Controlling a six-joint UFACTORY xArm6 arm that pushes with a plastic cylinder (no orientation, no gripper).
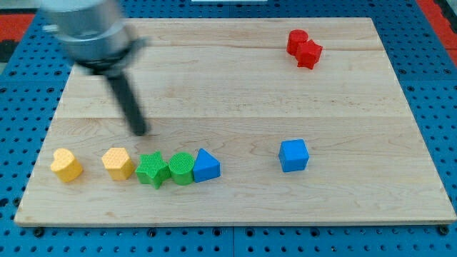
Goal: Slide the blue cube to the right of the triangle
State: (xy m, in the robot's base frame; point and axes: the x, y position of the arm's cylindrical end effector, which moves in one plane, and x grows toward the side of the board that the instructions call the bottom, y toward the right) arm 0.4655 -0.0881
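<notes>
The wooden tabletop (235, 86) has wide bare room through its middle and along the right edge. A row sits near the bottom edge: two yellow blocks (66, 165) (118, 163), a green star block (152, 170), a green round block (181, 168) and the blue triangle (206, 165), the last three touching. The arm's upper part is blurred and cut off at upper left. My tip (141, 132), a bare tool holding nothing, stands above the row, touching no block. The blue cube (293, 155) lies well apart, lower right of it. Two red blocks (305, 49), shapes unclear, sit upper right.
</notes>
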